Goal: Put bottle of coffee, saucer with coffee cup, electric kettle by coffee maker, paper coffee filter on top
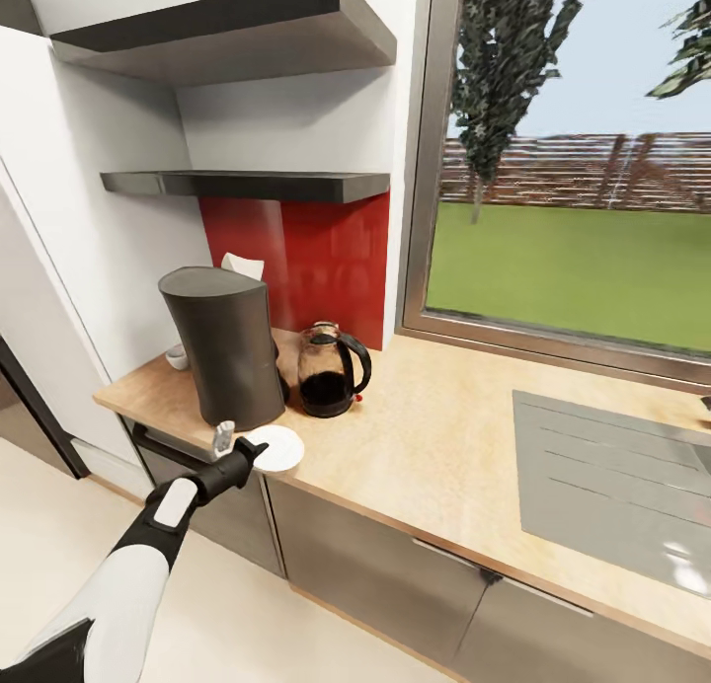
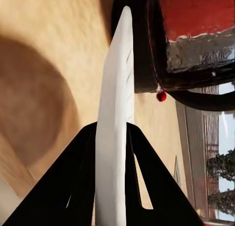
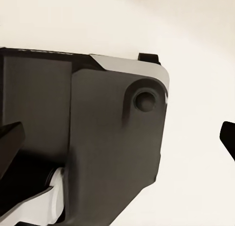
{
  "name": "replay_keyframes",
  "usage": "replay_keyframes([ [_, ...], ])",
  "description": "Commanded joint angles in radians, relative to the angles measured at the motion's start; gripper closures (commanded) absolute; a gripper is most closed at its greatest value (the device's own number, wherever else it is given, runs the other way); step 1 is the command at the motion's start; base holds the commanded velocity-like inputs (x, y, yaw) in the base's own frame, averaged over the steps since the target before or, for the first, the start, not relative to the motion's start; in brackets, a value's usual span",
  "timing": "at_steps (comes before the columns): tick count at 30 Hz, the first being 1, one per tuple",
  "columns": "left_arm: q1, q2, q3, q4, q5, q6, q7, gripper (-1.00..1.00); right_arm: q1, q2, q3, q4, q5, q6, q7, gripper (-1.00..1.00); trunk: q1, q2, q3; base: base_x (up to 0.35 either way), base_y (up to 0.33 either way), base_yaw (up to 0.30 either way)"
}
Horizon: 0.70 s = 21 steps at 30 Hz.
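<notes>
- The left gripper (image 1: 259,453), on a white-and-black arm rising from the lower left of the head view, is clamped on the rim of a white saucer (image 1: 277,448) at the front edge of the wooden countertop (image 1: 434,436).
- In the left wrist view the saucer (image 2: 116,138) appears edge-on, pinched between the two black fingers (image 2: 81,177); the dish carries nothing that can be seen.
- The saucer sits just in front of the tall dark coffee maker (image 1: 225,342), which stands left of centre in the head view, close to the counter's left end.
- Just right of the coffee maker stands the glass electric kettle (image 1: 331,369), with a black handle, black base and a small red dot low on its side; its lower body looks dark, though whether that is liquid cannot be told.
- The left wrist view catches the same kettle (image 2: 191,45) at upper right, the red wall panel showing through its glass, with the red dot below.
- A small white cup-like object (image 1: 178,357) rests on the counter behind and left of the coffee maker; its contents cannot be seen.
- A white paper edge (image 1: 243,265) peeks up behind the coffee maker's top.
- Two dark shelves (image 1: 247,184) hang in the upper left of the head view.
- A steel sink drainer (image 1: 612,476) fills the counter at right, beneath a window.
- The right wrist view shows the right gripper's dark fingertips (image 3: 10,143) at opposite edges, spread wide apart, before a grey robot body.
</notes>
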<state>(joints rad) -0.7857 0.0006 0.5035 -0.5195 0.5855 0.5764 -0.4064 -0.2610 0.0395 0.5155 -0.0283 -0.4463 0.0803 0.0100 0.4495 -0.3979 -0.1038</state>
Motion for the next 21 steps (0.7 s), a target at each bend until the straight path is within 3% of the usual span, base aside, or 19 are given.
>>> replay_keyframes([
  [1,-0.001,-0.002,0.005,0.001,0.002,0.002,0.001,1.0,-0.001,-0.001,0.008,-0.001,-0.01,0.004,0.001,-1.0,0.001,-0.002,-0.002,0.0,0.0,0.0],
  [15,-0.001,-0.005,0.001,0.036,-0.006,-0.006,0.003,1.0,0.0,-0.004,0.009,0.0,-0.012,0.004,0.001,-1.0,0.001,-0.002,-0.002,0.119,0.0,0.0],
  [21,-0.001,-0.021,0.001,0.069,-0.008,-0.006,0.003,1.0,-0.001,-0.005,0.008,0.0,-0.012,0.004,0.001,-1.0,0.001,-0.002,-0.002,0.099,0.0,0.0],
])
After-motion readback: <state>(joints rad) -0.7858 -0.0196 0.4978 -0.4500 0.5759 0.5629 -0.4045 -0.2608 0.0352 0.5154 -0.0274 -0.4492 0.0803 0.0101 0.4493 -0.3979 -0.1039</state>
